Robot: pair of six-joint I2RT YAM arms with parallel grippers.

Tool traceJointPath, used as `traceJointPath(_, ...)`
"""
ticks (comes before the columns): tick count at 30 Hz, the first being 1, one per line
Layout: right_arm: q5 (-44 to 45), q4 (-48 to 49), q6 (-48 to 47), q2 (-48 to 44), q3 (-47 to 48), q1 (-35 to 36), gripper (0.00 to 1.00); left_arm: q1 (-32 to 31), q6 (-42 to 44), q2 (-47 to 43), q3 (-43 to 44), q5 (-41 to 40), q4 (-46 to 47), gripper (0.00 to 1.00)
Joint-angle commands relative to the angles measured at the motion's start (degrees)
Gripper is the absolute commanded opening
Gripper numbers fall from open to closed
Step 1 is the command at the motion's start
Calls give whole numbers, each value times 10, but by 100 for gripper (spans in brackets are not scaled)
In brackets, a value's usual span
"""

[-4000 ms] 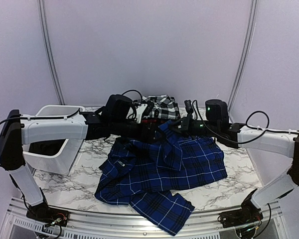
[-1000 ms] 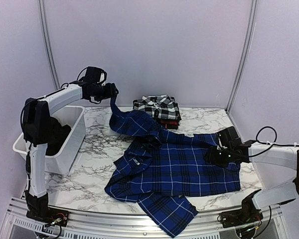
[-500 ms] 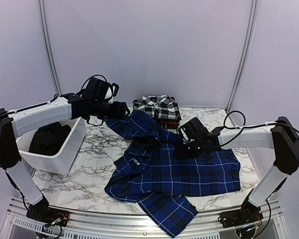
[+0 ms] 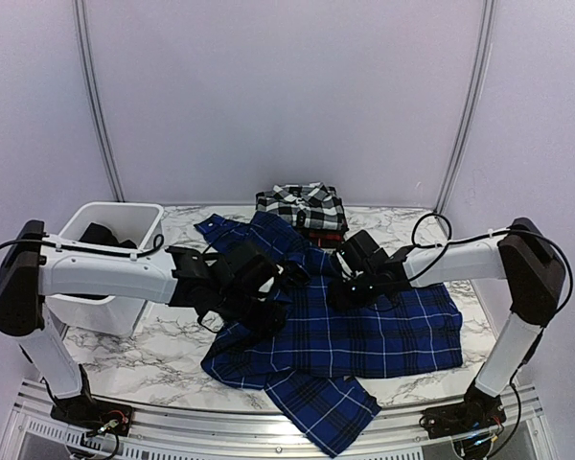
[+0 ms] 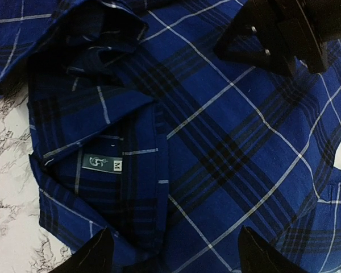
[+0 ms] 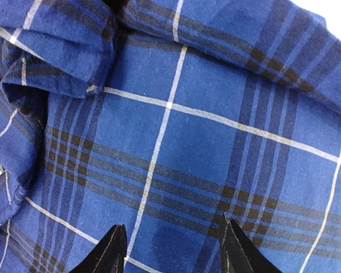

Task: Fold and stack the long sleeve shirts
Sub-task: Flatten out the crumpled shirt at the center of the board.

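The royal blue plaid long sleeve shirt lies spread across the middle of the marble table, one sleeve reaching back left and another hanging toward the front edge. Its collar and size label show in the left wrist view. My left gripper hovers open just over the collar area, nothing between its fingers. My right gripper stands open over the shirt's chest panel, close to the left one. A folded black-and-white check shirt rests on a folded red-and-black shirt at the back.
A white plastic tub with dark cloth inside stands at the left, beside my left arm. The folded stack sits just behind the blue shirt. Bare marble shows at front left.
My left gripper has let go of the raised sleeve, which now lies flat at the back left, and has dropped to the collar. My right gripper has shifted slightly left.
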Motion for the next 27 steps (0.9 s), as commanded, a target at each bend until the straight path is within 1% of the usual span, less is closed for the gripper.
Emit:
traceJointPath(1, -2, 23, 1, -2, 7, 3, 51, -20, 15, 64, 44, -48, -55, 77)
traceJointPath(5, 0, 28, 3, -11, 2, 3, 51, -25, 16, 109, 75, -71, -81, 75)
traceJointPath(11, -10, 35, 7, -19, -12, 4, 51, -26, 15, 138, 87, -85, -97, 65)
traceJointPath(12, -12, 37, 7, -21, -15, 5, 51, -26, 13, 140, 88, -92, -102, 62)
traceJointPath(14, -16, 38, 5, -25, -20, 9, 51, -26, 8, 143, 86, -107, -109, 52)
traceJointPath(18, -17, 36, -3, -29, -20, 25, 51, -23, -3, 136, 81, -119, -116, 26)
traceJointPath(20, -16, 34, -7, -27, -16, 37, 51, -17, -12, 128, 75, -122, -117, 15)
traceJointPath(23, -11, 32, -11, -24, -9, 56, 51, -5, -26, 105, 60, -122, -117, 6)
traceJointPath(26, -5, 31, -14, -22, -5, 70, 51, 6, -32, 83, 47, -126, -116, 0)
traceJointPath(27, -5, 29, -15, -22, -3, 73, 51, 14, -37, 75, 41, -127, -117, 0)
